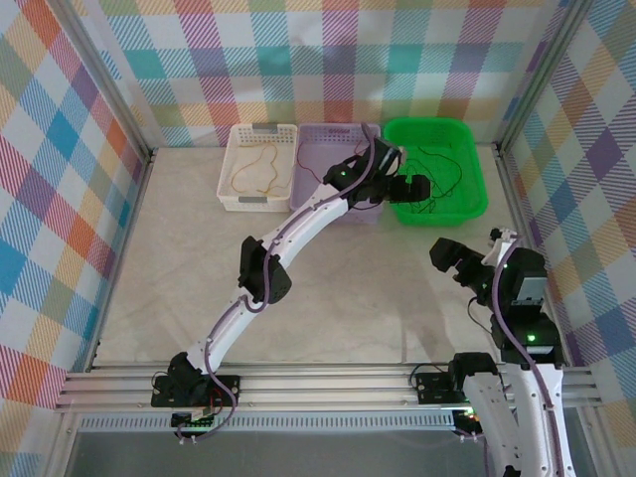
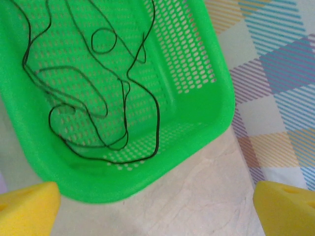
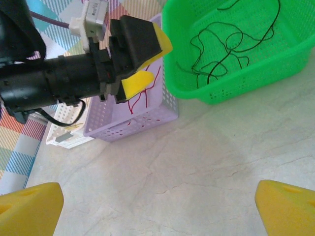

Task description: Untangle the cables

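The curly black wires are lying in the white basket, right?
Not quite. The curly black wires are lying in the green basket, not the white one. The left wrist view shows them spread over its floor. In the top external view, the white basket holds a yellow wire instead.

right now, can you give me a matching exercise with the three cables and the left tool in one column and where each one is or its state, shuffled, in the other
Column 1
1. black cable
2. red cable
3. yellow-orange cable
4. left tool

Column 2
a. in the white basket
b. open, holding nothing
c. in the green basket
d. in the lilac basket

Pairs: 1-c, 2-d, 3-a, 4-b
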`<state>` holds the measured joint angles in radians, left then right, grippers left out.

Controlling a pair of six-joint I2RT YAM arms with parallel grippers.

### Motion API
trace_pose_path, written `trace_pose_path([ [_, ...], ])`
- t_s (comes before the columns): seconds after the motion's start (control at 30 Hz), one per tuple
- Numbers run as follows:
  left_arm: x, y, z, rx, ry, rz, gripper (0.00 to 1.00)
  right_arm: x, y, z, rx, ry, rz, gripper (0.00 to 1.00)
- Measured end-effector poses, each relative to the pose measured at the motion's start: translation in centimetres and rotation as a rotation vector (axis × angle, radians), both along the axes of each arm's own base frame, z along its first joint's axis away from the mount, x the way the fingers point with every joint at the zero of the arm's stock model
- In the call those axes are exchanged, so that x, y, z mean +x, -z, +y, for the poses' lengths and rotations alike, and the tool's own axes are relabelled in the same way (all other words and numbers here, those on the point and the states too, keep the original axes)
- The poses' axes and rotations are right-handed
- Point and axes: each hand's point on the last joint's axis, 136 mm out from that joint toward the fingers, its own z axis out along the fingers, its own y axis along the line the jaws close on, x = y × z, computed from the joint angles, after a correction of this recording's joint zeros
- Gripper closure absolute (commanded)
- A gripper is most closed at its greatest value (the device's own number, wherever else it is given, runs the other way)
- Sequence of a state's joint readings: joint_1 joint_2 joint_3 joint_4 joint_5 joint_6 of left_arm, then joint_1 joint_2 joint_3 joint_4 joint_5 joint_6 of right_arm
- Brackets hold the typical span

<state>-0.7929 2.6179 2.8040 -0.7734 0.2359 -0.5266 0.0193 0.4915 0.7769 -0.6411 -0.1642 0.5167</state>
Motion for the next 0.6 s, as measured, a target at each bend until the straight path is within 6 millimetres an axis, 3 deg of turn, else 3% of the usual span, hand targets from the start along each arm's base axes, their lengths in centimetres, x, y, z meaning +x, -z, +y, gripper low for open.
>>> trace_pose_path([
  [0.17,-2.1,-0.1,1.7,0.048,0.003,0.045,0.0,0.2,0.5,0.1,0.005,-0.005,0.003,0.0],
  [0.33,-4.3,-1.8,4.1,0.045,-0.022,-0.01,0.0,0.7,1.5,0.4,0.009,-0.022,0.039,0.0],
  [0.47,-5.8,-4.4,7.2,0.038,-0.055,-0.121,0.0,1.7,3.3,0.7,0.009,-0.039,0.121,0.0],
  [0.6,-7.6,-6.1,11.6,0.07,-0.112,-0.214,0.0,2.9,5.7,0.6,-0.013,-0.046,0.217,0.0],
])
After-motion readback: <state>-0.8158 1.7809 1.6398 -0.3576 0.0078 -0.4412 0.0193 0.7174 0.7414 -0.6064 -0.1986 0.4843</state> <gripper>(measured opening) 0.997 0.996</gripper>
